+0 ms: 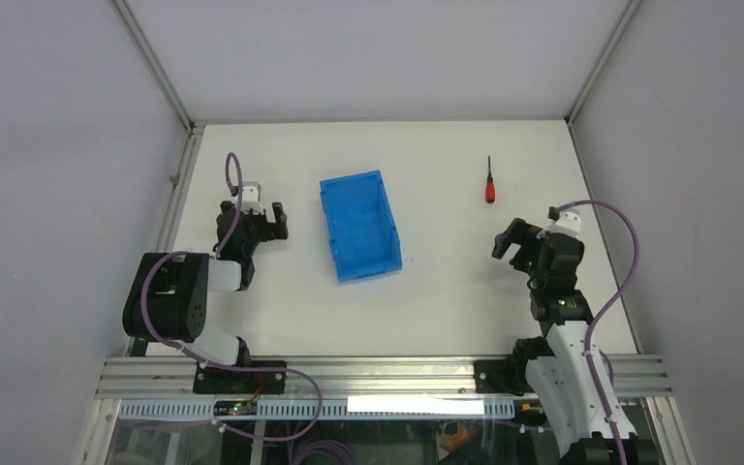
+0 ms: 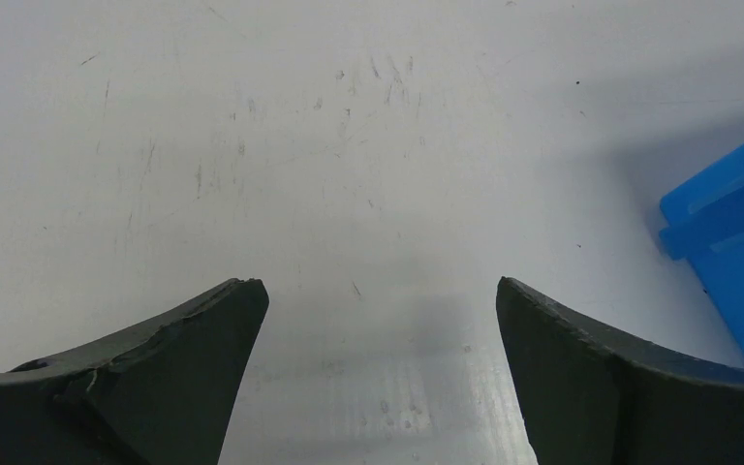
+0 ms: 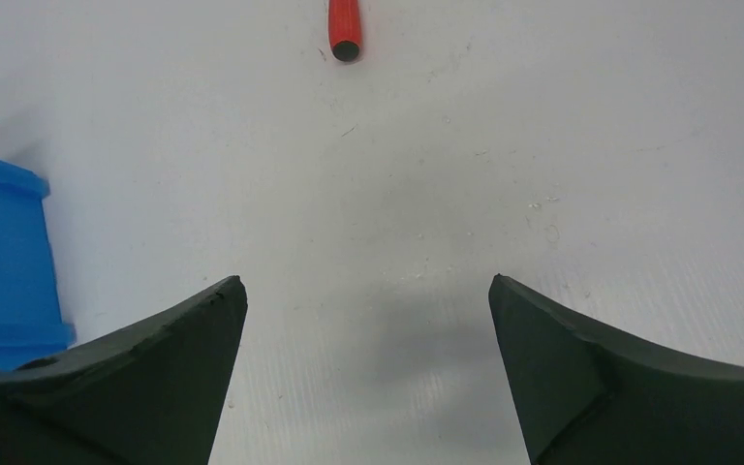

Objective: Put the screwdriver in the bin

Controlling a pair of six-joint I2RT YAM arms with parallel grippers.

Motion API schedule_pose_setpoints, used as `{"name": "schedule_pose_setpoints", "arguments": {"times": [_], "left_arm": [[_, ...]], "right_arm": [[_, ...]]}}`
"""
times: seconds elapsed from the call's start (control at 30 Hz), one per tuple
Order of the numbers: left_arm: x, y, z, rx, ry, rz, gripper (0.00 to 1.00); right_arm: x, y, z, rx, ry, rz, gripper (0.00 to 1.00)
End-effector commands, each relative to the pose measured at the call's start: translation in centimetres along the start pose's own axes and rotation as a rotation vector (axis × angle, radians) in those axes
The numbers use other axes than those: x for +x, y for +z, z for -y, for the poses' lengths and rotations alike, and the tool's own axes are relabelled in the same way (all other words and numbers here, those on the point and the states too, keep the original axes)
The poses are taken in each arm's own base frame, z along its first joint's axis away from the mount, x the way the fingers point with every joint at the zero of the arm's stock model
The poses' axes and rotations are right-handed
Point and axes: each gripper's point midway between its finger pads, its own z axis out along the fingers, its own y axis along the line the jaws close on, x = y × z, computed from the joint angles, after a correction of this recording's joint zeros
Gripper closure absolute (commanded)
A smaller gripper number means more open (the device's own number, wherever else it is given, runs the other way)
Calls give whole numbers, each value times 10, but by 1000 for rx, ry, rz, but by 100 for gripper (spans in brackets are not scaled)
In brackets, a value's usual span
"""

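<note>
Overhead, the right gripper [image 1: 514, 241] hangs wide open and empty near the red-handled screwdriver [image 1: 490, 184], which lies on the white table [image 1: 446, 291] well to the right of the blue bin [image 1: 351, 181]. The left gripper [image 1: 269, 221], likewise spread and empty, sits left of the bin.

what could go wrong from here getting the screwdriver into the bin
The screwdriver is thin and lies flat on the table, so the open right claw may pinch badly or roll its round red handle away. The bin sits well off to the side, so a weak grip might drop it on the carry.
</note>
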Motion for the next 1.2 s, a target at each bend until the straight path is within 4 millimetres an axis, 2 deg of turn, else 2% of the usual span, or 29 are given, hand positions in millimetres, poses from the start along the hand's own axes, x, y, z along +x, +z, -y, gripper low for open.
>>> {"name": "schedule_pose_setpoints", "arguments": {"times": [0.0, 0.2, 0.33, 0.4, 0.5, 0.53, 0.6, 0.67, 0.7, 0.77, 0.83, 1.0, 1.17], "left_arm": [[-18, -2, 4, 17, -21, 57, 1], [-18, -2, 5, 18, -21, 58, 1], [-18, -2, 5, 18, -21, 58, 1], [-18, -2, 5, 18, -21, 58, 1], [-18, -2, 4, 18, -21, 57, 1], [-18, -2, 4, 17, -21, 57, 1], [-18, -2, 5, 18, -21, 59, 1], [-18, -2, 5, 18, -21, 57, 1], [-18, -2, 5, 18, -21, 58, 1], [-18, -2, 4, 16, -21, 58, 1], [-18, -2, 5, 18, -21, 58, 1], [-18, -2, 4, 16, -21, 59, 1], [-18, -2, 4, 17, -21, 58, 1]], "right_arm": [[-16, -1, -7, -21, 23, 48, 1], [-31, 3, -15, -29, 7, 6, 0], [-61, 4, -25, -21, -23, -28, 1], [-71, 8, -24, 27, -28, -87, 1], [-92, 21, -29, 61, -33, -167, 1], [-105, 27, -35, 55, -42, -180, 1], [-106, 43, -38, 68, -52, -254, 1], [-121, 62, -44, 73, -58, -282, 1], [-114, 74, -42, 87, -61, -327, 1], [-119, 97, -45, 93, -77, -365, 2], [-114, 120, -42, 118, -94, -423, 3], [-79, 181, -36, 124, -133, -558, 7], [-48, 219, -29, 146, -119, -626, 16]]}}
